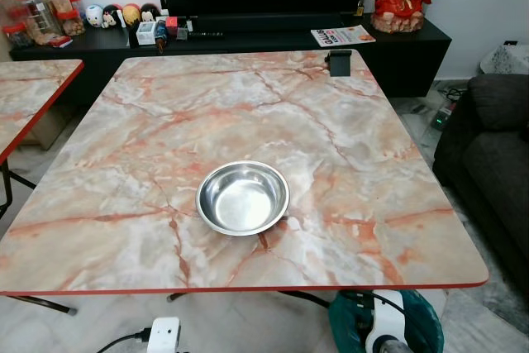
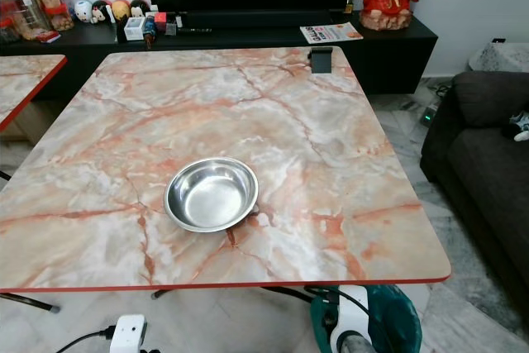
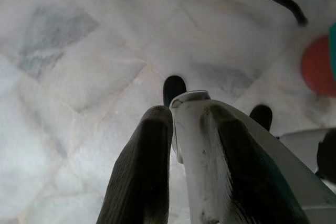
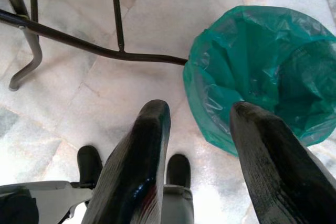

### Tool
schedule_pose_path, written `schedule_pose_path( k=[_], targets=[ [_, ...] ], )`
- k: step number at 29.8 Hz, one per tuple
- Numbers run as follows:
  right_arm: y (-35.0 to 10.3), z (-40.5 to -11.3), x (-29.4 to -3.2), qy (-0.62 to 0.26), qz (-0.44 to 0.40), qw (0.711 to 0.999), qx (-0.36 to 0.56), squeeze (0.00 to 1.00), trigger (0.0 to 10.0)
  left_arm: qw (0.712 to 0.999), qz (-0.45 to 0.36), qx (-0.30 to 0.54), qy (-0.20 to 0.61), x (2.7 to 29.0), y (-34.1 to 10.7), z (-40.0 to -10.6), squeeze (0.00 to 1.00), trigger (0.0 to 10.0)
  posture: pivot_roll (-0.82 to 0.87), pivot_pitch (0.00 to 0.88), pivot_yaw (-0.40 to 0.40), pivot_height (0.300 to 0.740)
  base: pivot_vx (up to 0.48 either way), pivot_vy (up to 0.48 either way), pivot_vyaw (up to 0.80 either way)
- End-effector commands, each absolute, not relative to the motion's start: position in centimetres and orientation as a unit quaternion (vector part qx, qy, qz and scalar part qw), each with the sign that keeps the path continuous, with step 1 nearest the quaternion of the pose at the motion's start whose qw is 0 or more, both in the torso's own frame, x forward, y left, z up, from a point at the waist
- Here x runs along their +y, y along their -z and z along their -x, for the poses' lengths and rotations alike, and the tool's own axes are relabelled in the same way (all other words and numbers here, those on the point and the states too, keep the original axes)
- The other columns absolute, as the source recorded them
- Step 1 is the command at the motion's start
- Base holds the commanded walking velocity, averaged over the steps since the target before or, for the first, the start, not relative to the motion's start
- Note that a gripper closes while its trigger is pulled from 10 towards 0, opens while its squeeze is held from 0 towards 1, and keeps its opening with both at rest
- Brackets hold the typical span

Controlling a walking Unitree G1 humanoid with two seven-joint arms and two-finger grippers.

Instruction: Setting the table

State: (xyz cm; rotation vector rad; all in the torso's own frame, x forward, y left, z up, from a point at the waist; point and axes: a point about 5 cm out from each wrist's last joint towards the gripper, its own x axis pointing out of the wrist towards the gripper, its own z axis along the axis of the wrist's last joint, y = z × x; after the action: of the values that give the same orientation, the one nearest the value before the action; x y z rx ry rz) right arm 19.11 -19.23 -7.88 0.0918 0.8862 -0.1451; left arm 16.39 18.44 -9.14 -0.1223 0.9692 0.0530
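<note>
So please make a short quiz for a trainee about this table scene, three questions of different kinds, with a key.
1. True or false: the steel bowl on the marble-pattern table is empty.
2. What does the left gripper hold? A) a white utensil B) a glass C) nothing
3. Fill in: below the open right gripper stands a bin lined with a ____ bag.

Key: 1 true; 2 C; 3 green.

Bowl [image 1: 242,197] on table [image 1: 124,204] at lower centre of frame, 2nd table [image 1: 33,93] at left edge, sofa [image 1: 492,163] at right, bin [image 1: 417,324] below table's near edge at lower right.
</note>
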Motion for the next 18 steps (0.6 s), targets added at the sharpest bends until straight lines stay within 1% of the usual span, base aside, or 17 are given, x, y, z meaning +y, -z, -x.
schedule_pose_path(
  k=[1, 7, 8, 11, 13, 16, 18],
  targets=[
    [7.9, -19.1, -19.3, 0.072, -0.046, 0.899, 0.430, 0.00, 10.0, 0.881, 0.065, 0.467, -0.038, 18.5, 9.1, -16.6, 0.00, 10.0, 0.00, 0.000, 0.038, 0.740, 0.000, 0.000, 0.00],
    [7.9, -19.0, -19.3, 0.070, -0.039, 0.896, 0.436, 0.00, 10.0, 0.882, 0.069, 0.465, -0.036, 18.4, 9.1, -16.7, 0.00, 10.0, 0.02, 0.000, 0.029, 0.740, 0.000, 0.000, 0.00],
    [7.9, -19.1, -19.2, 0.066, -0.033, 0.898, 0.434, 0.00, 10.0, 0.879, 0.075, 0.468, -0.049, 18.7, 9.2, -16.4, 0.00, 10.0, 0.03, 0.000, 0.021, 0.740, 0.000, 0.304, 0.00],
    [8.1, -18.9, -19.0, 0.051, -0.007, 0.896, 0.440, 0.00, 10.0, 0.873, 0.080, 0.475, -0.069, 19.2, 9.4, -15.8, 0.00, 10.0, 0.03, 0.000, 0.021, 0.740, 0.000, 0.349, 0.80],
    [8.0, -18.9, -18.9, 0.065, -0.034, 0.898, 0.433, 0.00, 10.0, 0.871, 0.082, 0.478, -0.075, 19.2, 9.5, -15.5, 0.00, 10.0, 0.03, 0.000, 0.022, 0.740, 0.000, 0.366, 0.80],
    [8.0, -18.9, -19.0, 0.075, -0.051, 0.896, 0.434, 0.00, 10.0, 0.871, 0.082, 0.479, -0.078, 19.3, 9.6, -15.4, 0.00, 10.0, 0.03, 0.000, 0.023, 0.740, 0.000, 0.379, 0.00],
    [8.0, -19.0, -18.9, 0.070, -0.047, 0.897, 0.434, 0.00, 10.0, 0.870, 0.082, 0.479, -0.081, 19.4, 9.6, -15.3, 0.00, 10.0, 0.03, 0.000, 0.025, 0.740, 0.000, 0.377, 0.00]
  ],
)
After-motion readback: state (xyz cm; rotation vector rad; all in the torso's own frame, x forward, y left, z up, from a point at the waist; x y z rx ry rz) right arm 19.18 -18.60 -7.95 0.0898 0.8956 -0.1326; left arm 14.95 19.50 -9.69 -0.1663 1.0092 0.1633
